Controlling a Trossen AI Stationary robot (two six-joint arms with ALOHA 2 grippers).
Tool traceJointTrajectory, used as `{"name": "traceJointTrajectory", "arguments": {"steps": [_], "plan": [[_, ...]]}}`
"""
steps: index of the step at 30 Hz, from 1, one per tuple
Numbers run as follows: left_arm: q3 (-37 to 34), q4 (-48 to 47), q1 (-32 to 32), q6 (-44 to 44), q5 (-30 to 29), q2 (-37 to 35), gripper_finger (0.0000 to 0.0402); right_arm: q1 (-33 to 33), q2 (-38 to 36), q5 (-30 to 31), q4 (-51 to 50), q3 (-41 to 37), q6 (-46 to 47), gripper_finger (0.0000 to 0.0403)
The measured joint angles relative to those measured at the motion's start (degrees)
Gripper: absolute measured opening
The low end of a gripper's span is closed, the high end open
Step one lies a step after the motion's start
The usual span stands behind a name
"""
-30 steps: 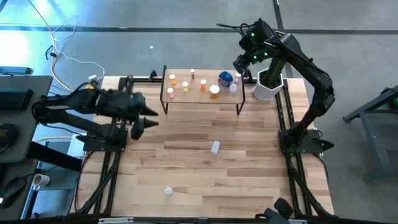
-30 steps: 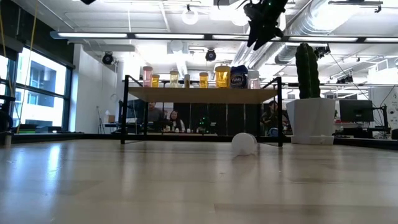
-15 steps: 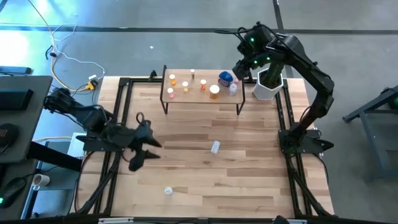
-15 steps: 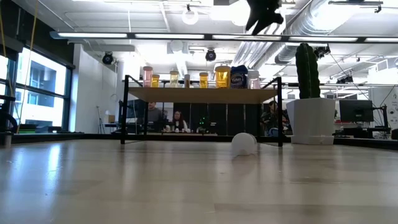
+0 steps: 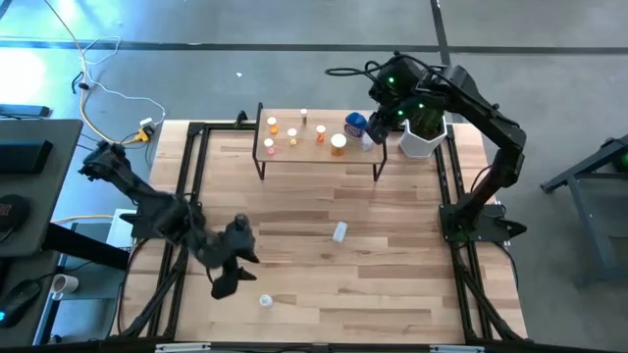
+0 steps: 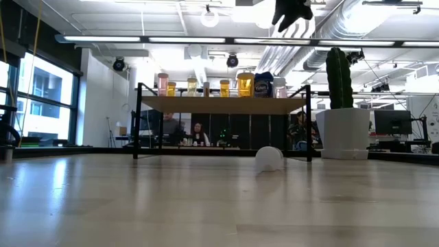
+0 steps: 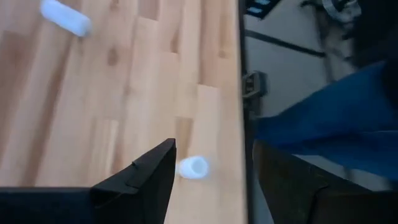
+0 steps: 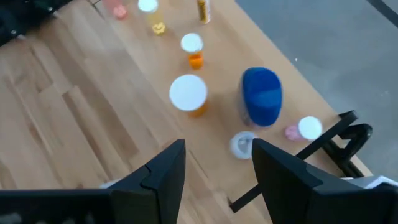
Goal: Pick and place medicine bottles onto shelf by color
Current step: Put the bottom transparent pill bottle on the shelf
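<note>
The shelf stands at the table's far side and carries several small bottles: orange ones, a white-capped orange one, a round blue one and a clear one. My right gripper hovers open high above the shelf's right end. One white bottle lies on its side mid-table. Another small white bottle lies near the near edge. My left gripper is open just left of it, fingers to either side of it in the left wrist view, not touching.
A white pot with a green cactus stands right of the shelf, close to my right arm. The table's near edge runs just beside the small white bottle. People sit in the room beyond the table.
My left arm has swung from the table's left edge toward the near edge and rightward, coming close to the small white bottle there. My right gripper has risen a little above the shelf's right end. No bottle has moved.
</note>
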Motion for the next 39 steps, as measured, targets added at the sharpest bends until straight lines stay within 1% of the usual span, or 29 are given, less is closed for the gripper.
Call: {"name": "traceJointTrajectory", "arguments": {"steps": [5,9,13,19,22,24,31,39], "plan": [[0.0,-0.5,-4.7,1.6,-7.9,4.7,0.0204,1.8,0.0,0.0,-0.3,0.0,0.3,0.0177],[0.0,-1.1,-8.6,-1.5,-13.3,7.5,0.0204,2.8,0.0,0.0,-0.3,0.0,1.8,0.0177],[0.0,-2.7,-12.5,-6.6,-19.8,9.6,0.0204,3.8,0.0,0.0,-0.3,0.0,2.1,0.0177],[0.0,-5.5,-18.1,-17.9,-29.4,12.0,0.0204,5.1,0.0,0.0,-0.3,0.0,3.6,0.0177],[0.0,-5.5,-20.3,-22.4,-32.9,13.5,0.0204,5.7,0.0,0.0,-0.3,-0.1,3.6,0.0177],[0.0,-5.3,-21.3,-25.3,-34.2,14.7,0.0204,6.1,0.0,0.0,-0.3,-0.1,3.6,0.0177],[0.0,-4.5,-22.4,-34.4,-34.5,20.4,0.0204,6.3,0.0,0.0,-0.3,-0.1,3.6,0.0177],[0.0,1.7,-22.4,-35.7,-34.4,27.3,0.0204,6.3,0.0,0.0,-0.2,-0.1,3.4,0.0177]]}}
